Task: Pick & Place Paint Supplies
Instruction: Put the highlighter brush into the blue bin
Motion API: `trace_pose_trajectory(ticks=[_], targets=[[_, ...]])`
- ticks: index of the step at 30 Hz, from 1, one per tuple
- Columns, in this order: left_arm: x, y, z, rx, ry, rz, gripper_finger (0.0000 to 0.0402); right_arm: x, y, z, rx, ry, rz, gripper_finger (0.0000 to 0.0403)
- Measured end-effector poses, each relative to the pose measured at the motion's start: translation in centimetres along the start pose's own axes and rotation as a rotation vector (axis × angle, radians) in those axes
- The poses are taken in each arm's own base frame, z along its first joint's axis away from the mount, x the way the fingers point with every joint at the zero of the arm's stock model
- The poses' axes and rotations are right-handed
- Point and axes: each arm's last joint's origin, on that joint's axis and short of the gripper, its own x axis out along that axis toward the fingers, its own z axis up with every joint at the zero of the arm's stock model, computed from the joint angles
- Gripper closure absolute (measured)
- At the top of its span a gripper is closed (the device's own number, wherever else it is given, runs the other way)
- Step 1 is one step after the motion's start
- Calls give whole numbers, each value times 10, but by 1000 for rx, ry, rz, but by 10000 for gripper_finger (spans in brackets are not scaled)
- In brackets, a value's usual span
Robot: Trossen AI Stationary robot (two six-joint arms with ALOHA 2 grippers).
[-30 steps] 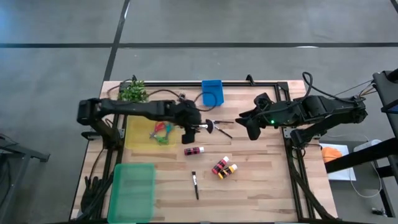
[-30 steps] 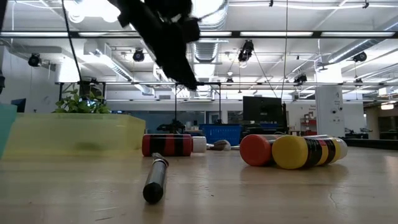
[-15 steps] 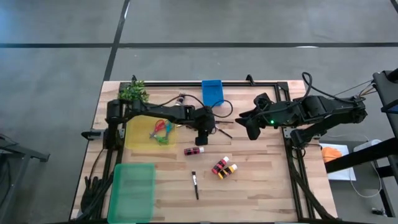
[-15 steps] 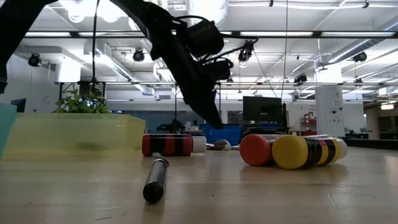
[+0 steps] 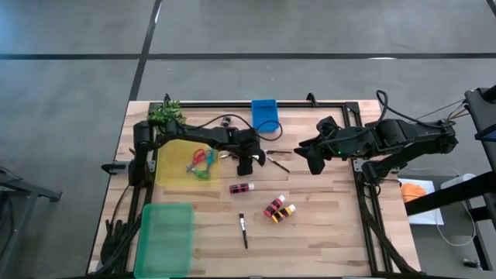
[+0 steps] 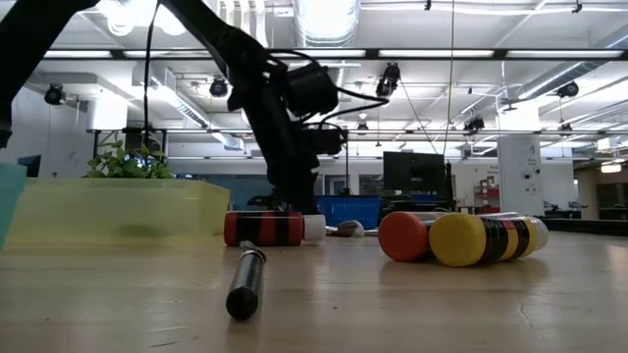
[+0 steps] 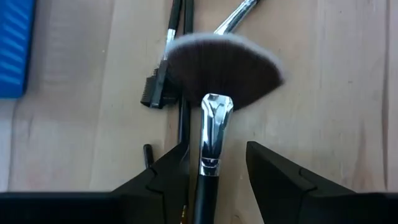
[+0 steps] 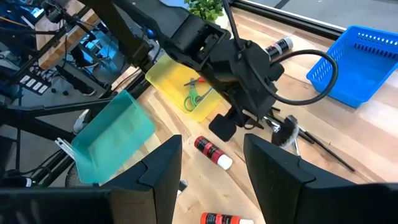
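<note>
Left gripper (image 5: 246, 163) has dropped to the table since half a second ago, fingers spread astride the fan brush (image 7: 214, 93). Right gripper (image 5: 314, 163) unchanged, fingers spread, empty.

Bright overhead lights (foreground blurred)

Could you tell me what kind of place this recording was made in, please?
Probably a large robotics lab or workshop: the low view shows an open ceiling with exposed ducts and hanging lights, a monitor stands behind the wooden table, and the floor around it is bare grey concrete.
</note>
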Motion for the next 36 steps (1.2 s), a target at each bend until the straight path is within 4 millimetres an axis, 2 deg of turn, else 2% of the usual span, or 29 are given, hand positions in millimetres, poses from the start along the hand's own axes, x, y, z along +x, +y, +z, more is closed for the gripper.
trace_pose_trajectory(ticks=[19,22,31,36], targets=[[8,-5,-17,23,24,-89,238,0,-2,-1,-2,13,-18,232],[8,-5,-17,23,23,-88,256,0,-2,-1,-1,13,-18,232],[8,-5,-17,14,28,-88,345,0,-2,-1,2,12,-16,232],[8,-5,-17,-25,30,-94,356,0,-2,-1,2,12,-16,232]])
